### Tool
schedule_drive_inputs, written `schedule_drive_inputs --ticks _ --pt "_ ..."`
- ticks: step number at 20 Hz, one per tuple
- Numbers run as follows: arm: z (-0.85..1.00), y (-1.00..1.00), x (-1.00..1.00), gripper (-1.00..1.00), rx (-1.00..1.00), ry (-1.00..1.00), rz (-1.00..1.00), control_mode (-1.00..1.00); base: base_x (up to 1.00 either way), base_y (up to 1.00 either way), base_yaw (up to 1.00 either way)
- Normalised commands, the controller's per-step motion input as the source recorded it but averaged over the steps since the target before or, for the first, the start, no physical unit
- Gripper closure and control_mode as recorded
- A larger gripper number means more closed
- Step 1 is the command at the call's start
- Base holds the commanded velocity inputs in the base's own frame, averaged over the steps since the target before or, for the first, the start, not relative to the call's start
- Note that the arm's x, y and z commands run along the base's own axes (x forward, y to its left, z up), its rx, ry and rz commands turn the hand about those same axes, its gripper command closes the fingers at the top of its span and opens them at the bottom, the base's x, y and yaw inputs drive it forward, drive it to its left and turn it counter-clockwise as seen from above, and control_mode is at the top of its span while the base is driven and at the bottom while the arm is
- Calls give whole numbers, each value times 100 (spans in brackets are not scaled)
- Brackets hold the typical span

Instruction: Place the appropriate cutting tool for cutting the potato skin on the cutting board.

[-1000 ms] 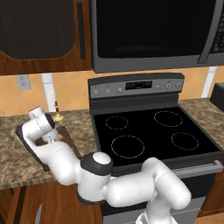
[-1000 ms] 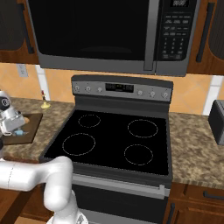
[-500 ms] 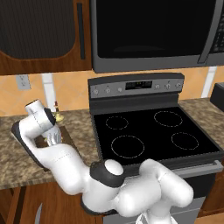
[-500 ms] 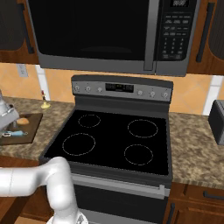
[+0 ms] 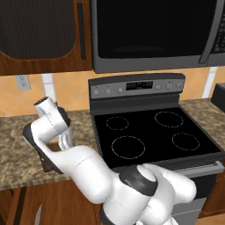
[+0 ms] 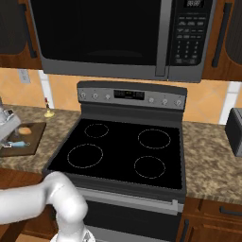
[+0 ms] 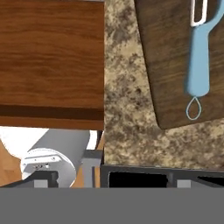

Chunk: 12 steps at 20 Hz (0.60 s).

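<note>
The peeler (image 7: pixel 199 57) lies flat on the cutting board (image 7: pixel 166 65), its light-blue handle pointing toward the stove and its metal head away from it. In the right base view you can see it as a small blue streak (image 6: pixel 18 144) on the board (image 6: pixel 29 137), just beside the potato (image 6: pixel 25 130). Judging from that, the placing looks done, so your step is to lift the hand straight away without brushing the tool or dragging it off the board. Keep the retreat high over the granite countertop (image 7: pixel 124 100).

The jaws sit at the lower edge of the hand view, and you cannot tell how wide they stand. The right base view gives you peeler and potato together; in the left base view the arm's white links cover the board.
</note>
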Motion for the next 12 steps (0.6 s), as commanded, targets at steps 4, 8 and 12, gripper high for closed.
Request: schedule_drive_inputs --ticks 4,8,12 --pt "16 -86 -18 -100 7 0 0 -100 0 0 0" --pt "13 -88 -2 -100 10 0 0 -100 0 0 0" --pt "4 -78 0 -100 12 -1 0 -100 0 0 0"
